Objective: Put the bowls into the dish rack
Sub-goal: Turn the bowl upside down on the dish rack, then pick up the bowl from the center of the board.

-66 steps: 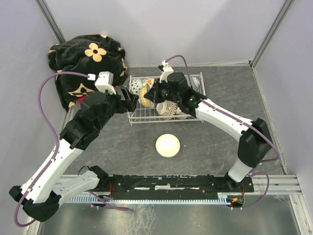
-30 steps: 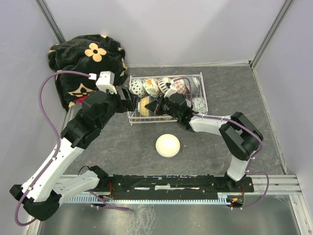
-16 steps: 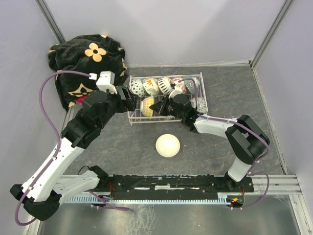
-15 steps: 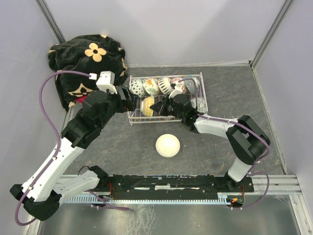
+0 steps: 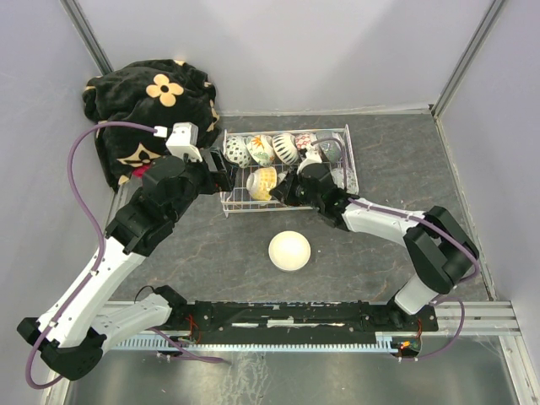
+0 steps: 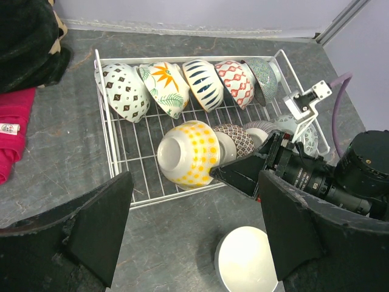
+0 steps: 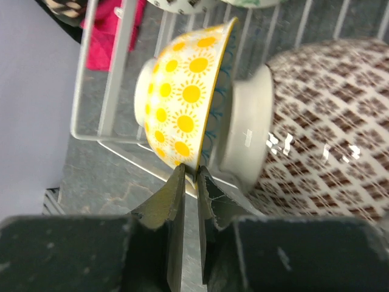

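The white wire dish rack stands mid-table. Several patterned bowls stand on edge along its back row. My right gripper is shut on the lower rim of a yellow sunburst bowl, which stands on edge at the front left of the rack against a brown-patterned bowl. In the right wrist view the fingers pinch that rim. A plain white bowl lies on the table in front of the rack. My left gripper is open and empty above the rack's front left.
A black blanket with tan flowers is heaped at the back left, with a pink cloth beside the rack. Grey walls close in the table at the back and sides. The right arm lies low across the table right of the rack.
My right gripper has brought the yellow bowl down into the rack's front row, so the bowl now shows on edge. The left arm has barely moved.
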